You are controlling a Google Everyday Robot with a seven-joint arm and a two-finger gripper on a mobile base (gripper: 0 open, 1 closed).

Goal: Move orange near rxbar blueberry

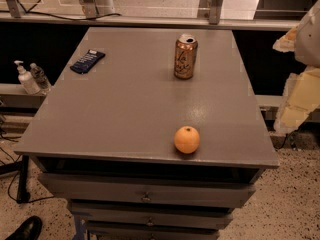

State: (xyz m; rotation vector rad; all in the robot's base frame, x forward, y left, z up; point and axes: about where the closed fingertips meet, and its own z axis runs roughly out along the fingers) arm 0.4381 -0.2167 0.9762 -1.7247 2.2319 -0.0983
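Observation:
The orange (187, 139) sits on the grey table top (125, 109) near its front edge, right of centre. The rxbar blueberry (87, 61), a flat dark navy wrapper, lies at the far left of the table. They are far apart, across the table diagonally. My gripper (301, 96) shows as pale cream shapes at the right edge of the view, off the table's right side and well clear of the orange. It holds nothing that I can see.
A copper-coloured drink can (185, 57) stands upright at the back, right of centre. The table has drawers (146, 196) below its front edge. A pump bottle (24, 78) and a small bottle (39, 76) stand on a low shelf to the left. A shoe (25, 229) is on the floor at the bottom left.

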